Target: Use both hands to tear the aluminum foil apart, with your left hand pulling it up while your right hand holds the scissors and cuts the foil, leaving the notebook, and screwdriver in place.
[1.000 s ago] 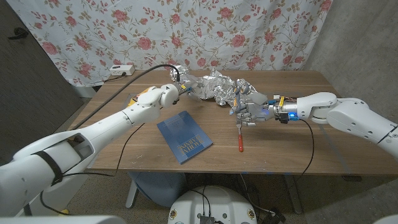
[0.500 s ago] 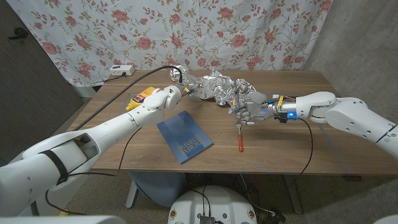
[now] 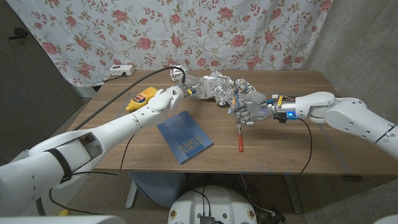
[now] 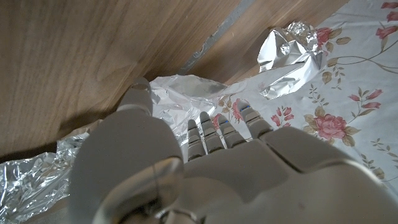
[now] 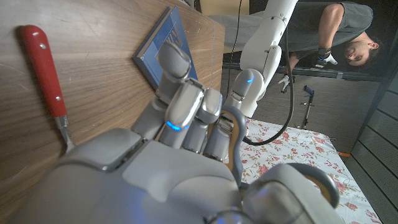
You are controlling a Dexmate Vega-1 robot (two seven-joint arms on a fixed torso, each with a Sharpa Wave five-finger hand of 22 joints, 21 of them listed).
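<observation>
- Wooden table (image 3: 280, 152) before floral curtain (image 3: 112, 31); crumpled aluminum foil (image 3: 214, 87) lying at far middle, long axis running left to right.
- Left hand (image 3: 175, 91) open at foil's left end.
- Right hand (image 3: 249, 112) gripping scissors (image 5: 233, 134) at foil's right end, beside red-handled screwdriver (image 3: 240, 140).
- Blue notebook (image 3: 184, 137) sitting nearer, apart.

White rounded arms with black cables, pale grey fingers (image 5: 180, 109), blue light at right wrist.

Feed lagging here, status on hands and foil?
Left robot hand on the foil's left end. Right robot hand holds scissors at foil. Screwdriver, notebook clear.
</observation>
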